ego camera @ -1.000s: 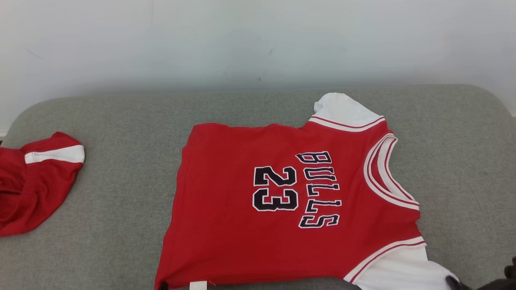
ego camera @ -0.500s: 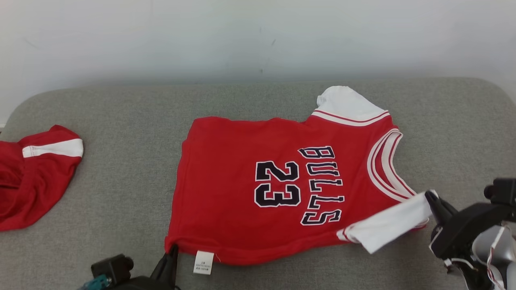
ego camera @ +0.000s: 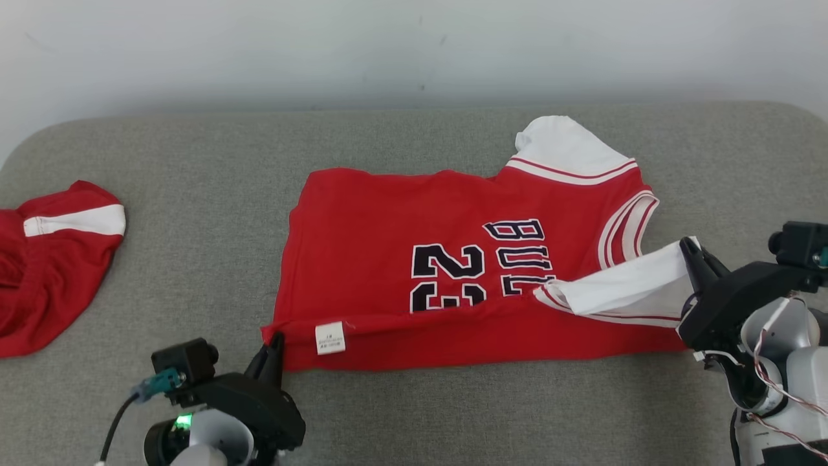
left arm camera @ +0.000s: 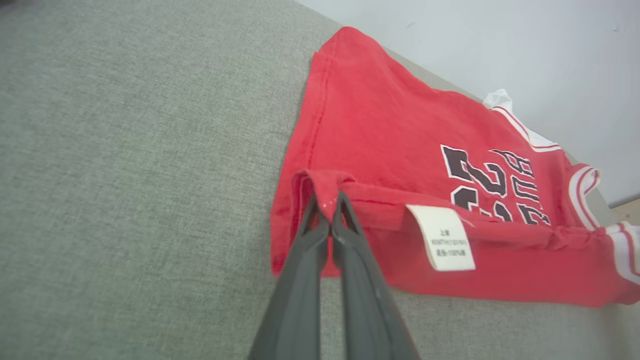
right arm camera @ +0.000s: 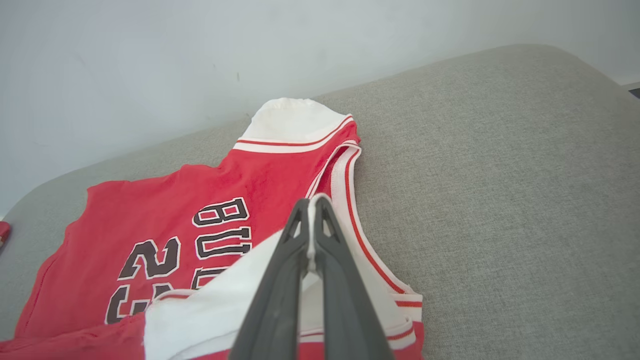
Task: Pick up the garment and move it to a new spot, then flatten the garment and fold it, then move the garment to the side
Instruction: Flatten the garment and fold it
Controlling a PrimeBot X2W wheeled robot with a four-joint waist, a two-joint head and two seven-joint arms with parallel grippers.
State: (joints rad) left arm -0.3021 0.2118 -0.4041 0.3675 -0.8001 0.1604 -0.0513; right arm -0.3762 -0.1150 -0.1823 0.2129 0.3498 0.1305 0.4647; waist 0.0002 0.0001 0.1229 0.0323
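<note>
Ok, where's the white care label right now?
Head view, lower centre-left: the label sits on the folded-up near edge of the jersey, just right of the left gripper.

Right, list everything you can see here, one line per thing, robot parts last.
Bulls 23 jersey: one, red with white sleeves, middle of the cushion, near edge lifted and folded over.
care label: one, white, on the jersey's folded near hem.
second garment: one, red with a white stripe, crumpled at the cushion's left edge.
cushion: one, grey fabric, under both garments.
wall: one, white, behind the cushion.
left gripper: one, dark, shut on the jersey's near hem corner.
right gripper: one, dark, shut on the jersey's near white sleeve.
</note>
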